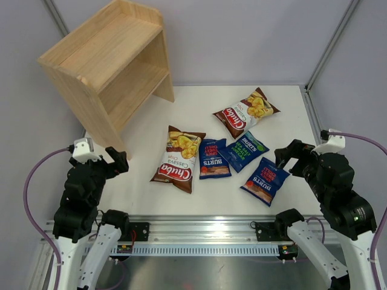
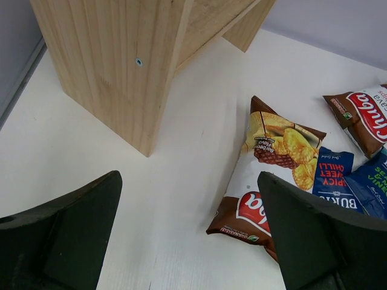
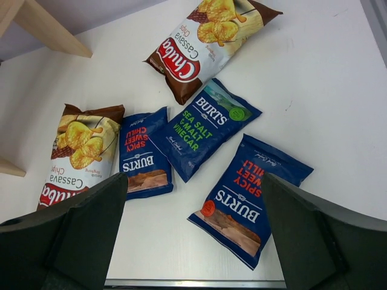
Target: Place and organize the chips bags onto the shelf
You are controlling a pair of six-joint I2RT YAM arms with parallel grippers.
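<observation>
Black left gripper (image 1: 118,161) held above the white table (image 1: 284,103) at the near left, arm folded up over its base, fingers aimed forward and spread wide, gripping nothing, near corner of the shelf (image 1: 109,66) just ahead. Mirrored at the near right, right gripper (image 1: 288,156) also spread wide, gripping nothing, tipped down toward the bags. Shelf upright at far left, turned askew, open front facing near-right.

All five bags flat on the table, right of the shelf:
- near Chuba bag (image 1: 178,158) lengthwise near-to-far, logo end nearest
- far Chuba bag (image 1: 245,112) diagonal, logo end near-left
- red-label Burts bag (image 1: 213,159) just beside the near Chuba bag, lengthwise near-to-far
- green-label Burts bag (image 1: 247,151) diagonal, touching it
- second red-label Burts bag (image 1: 266,180) diagonal, closest to the right gripper
</observation>
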